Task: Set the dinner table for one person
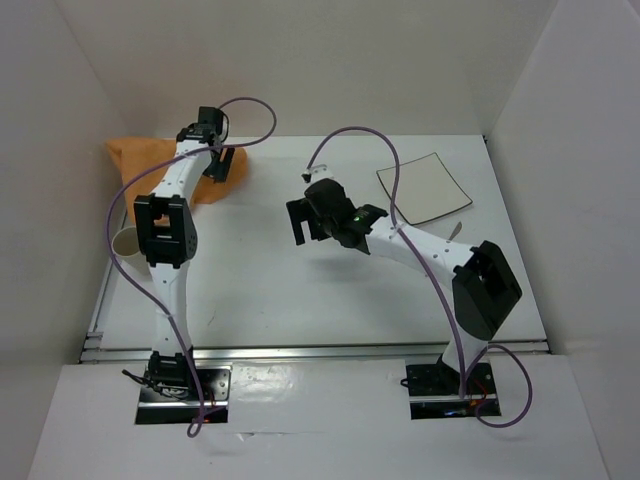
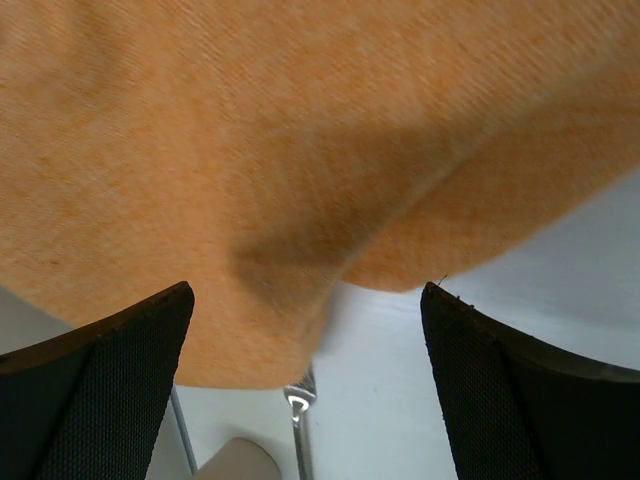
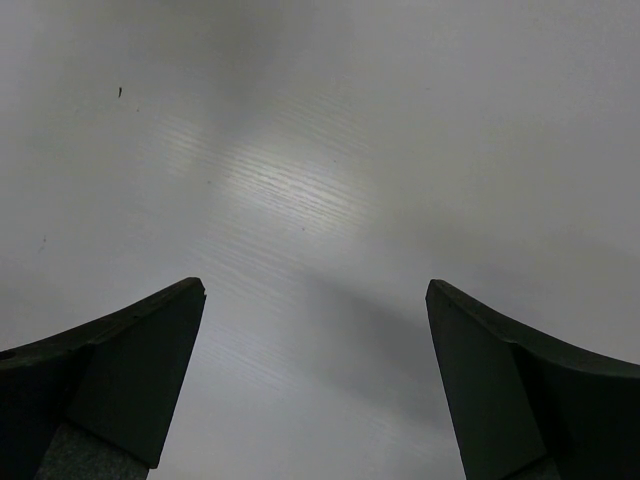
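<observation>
- I am holding my left claw (image 2: 307,292) wide apart and empty, hanging it just above the orange cloth (image 1: 135,155) at the far left corner of the table (image 1: 300,290).
- The table is lying flat and white under both my arms, far bigger than anything on it.
- Through my left wrist I am seeing the cloth's near edge bunching into a soft fold between my two fingers. A fork (image 2: 298,405) is lying right at that edge, and I cannot tell whether its tip is tucked under.
- I am holding my right claw (image 3: 315,285) equally wide, gripping nothing, and pointing it down at plain tabletop near the centre, well apart from the cloth.
- The square plate (image 1: 425,187) is sitting at the far right, beyond my right claw. A pale cup (image 1: 125,243) is standing by the left edge, partly hidden behind my left arm.
- I am judging that the first step is in hand: taking the cloth to lay it out as a mat. Nothing looks placed yet.
- The next move is calling for lowering my left claw until both fingers are straddling that fold, then pinching fabric only, not the fork.
- I am expecting the cloth to be limp and to drag, so I am planning a lift that clears the fork.
</observation>
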`<state>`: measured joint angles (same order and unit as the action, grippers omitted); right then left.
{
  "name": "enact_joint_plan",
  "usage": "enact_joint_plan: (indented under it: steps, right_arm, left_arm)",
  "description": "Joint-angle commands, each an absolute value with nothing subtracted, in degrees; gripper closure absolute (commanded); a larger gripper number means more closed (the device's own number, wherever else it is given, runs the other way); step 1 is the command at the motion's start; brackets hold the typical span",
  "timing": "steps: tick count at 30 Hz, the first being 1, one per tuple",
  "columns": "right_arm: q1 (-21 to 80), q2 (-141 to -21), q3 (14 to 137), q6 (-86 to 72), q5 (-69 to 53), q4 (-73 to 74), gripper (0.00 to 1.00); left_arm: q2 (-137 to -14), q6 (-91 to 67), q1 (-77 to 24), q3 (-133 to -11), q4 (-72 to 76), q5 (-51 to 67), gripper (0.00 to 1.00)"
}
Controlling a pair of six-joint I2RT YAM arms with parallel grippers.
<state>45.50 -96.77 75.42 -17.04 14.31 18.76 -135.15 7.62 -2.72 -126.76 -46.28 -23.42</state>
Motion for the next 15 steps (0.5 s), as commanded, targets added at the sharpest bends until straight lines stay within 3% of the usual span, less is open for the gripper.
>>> enact_joint_plan:
  steps: [1,6,10,11,12,15]
  right_arm:
    - [45.44,-97.29,75.85,-15.91,12.92,16.43,0.0]
    - [45.44,-97.29,76.38,-17.14,12.92,16.44,0.0]
    - [45.44,-96.15,76.38,-18.37,14.33,17.04,0.0]
    - [45.44,-95.54,76.38,-18.37,14.33,17.75,0.0]
    - [45.44,-95.54,76.38,-18.89,14.33,17.75,0.0]
    - [45.44,-94.48,75.59,-18.9,14.33,18.28,0.0]
  left_arm:
    - [-136.84,9.84,-2.11,-128.06,-39.31,-29.79,0.0]
    - [-142.29,11.69,-0.88,-132.79,-39.02,-28.57,0.04]
    - [-143.44,13.36,-0.88,-132.8,-36.83,-28.56,0.62]
    - [-142.31,13.36,-0.88,-132.8,-36.22,-27.61,0.93]
    - [-141.16,12.66,-0.88,-132.8,-35.25,-26.73,1.0]
    - [-134.93,11.87,-0.88,-131.14,-32.97,-25.84,1.0]
